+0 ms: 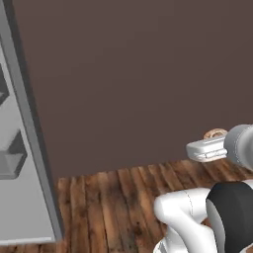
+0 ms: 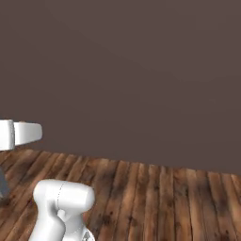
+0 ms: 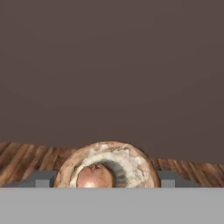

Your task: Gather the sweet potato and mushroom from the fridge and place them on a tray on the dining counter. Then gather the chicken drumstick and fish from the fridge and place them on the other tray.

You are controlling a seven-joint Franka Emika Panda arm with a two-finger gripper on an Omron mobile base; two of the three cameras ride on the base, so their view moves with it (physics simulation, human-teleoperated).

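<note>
A brown-capped mushroom [image 3: 107, 166], its pale underside and stem facing the camera, sits between my gripper's [image 3: 107, 180] two dark fingertips [image 3: 43, 180] in the hand view. The gripper is shut on it. In the left base view the mushroom [image 1: 215, 133] peeks out just behind the white hand [image 1: 206, 148], held in the air above the wooden floor. The fridge's grey open door [image 1: 30, 148], with door bins on its inner side, stands at the far left of that view. The hand's white end [image 2: 21, 133] shows at the left edge of the right base view.
A plain dark brown wall [image 2: 132, 75] fills the background straight ahead. A wooden plank floor [image 2: 155, 197] runs below it. The arm's white base link [image 2: 61, 207] rises in the foreground.
</note>
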